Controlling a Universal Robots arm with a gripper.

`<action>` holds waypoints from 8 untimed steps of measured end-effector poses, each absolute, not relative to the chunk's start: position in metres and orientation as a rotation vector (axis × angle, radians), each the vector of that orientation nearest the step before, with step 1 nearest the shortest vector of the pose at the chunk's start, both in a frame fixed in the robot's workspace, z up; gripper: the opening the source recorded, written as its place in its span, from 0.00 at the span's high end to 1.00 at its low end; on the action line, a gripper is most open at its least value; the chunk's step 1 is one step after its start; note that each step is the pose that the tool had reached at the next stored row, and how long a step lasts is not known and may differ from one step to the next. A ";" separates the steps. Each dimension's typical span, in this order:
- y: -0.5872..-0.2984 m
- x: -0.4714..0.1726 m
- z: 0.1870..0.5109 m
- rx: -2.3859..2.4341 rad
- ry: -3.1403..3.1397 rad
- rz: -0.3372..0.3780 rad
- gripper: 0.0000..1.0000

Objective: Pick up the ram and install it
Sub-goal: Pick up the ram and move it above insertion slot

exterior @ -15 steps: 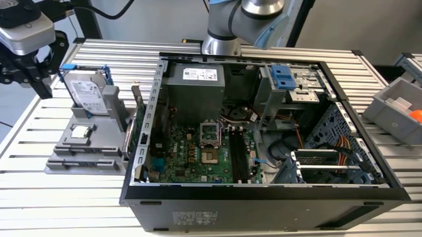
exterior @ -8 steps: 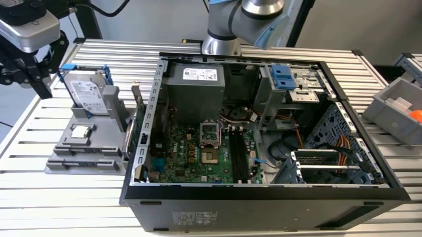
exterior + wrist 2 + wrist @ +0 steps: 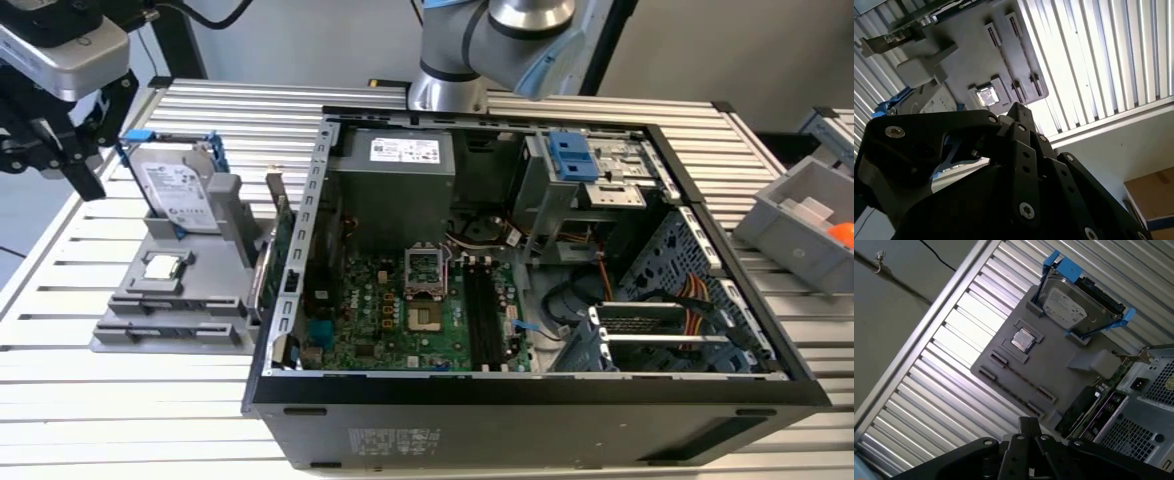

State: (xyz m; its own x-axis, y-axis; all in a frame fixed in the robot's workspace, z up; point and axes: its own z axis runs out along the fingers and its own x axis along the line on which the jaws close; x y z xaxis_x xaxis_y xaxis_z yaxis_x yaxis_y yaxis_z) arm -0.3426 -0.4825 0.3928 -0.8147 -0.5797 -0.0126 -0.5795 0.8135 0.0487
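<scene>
Pincer (image 3: 1028,426) hangs straight down, well above the slatted surface (image 3: 134,420), off the grey fixture (image 3: 1064,372) and touching nothing. It's clenched. Ram (image 3: 1019,377) is likely the thin strip on edge between the fixture's clips, presumably parked for a top grab. Motherboard slots (image 3: 477,320) look unfilled.
</scene>
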 end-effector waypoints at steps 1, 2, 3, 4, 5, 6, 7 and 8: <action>-0.483 -0.343 0.393 0.971 -2.983 -0.079 1.00; -0.483 -0.343 0.393 0.988 -2.977 -0.079 1.00; -0.483 -0.343 0.393 1.002 -2.973 -0.079 1.00; -0.483 -0.343 0.393 1.017 -2.967 -0.079 1.00; -0.483 -0.343 0.393 1.030 -2.962 -0.079 1.00; -0.483 -0.343 0.393 1.040 -2.959 -0.079 1.00; -0.483 -0.343 0.393 1.045 -2.957 -0.079 1.00; -0.483 -0.343 0.393 1.046 -2.957 -0.079 1.00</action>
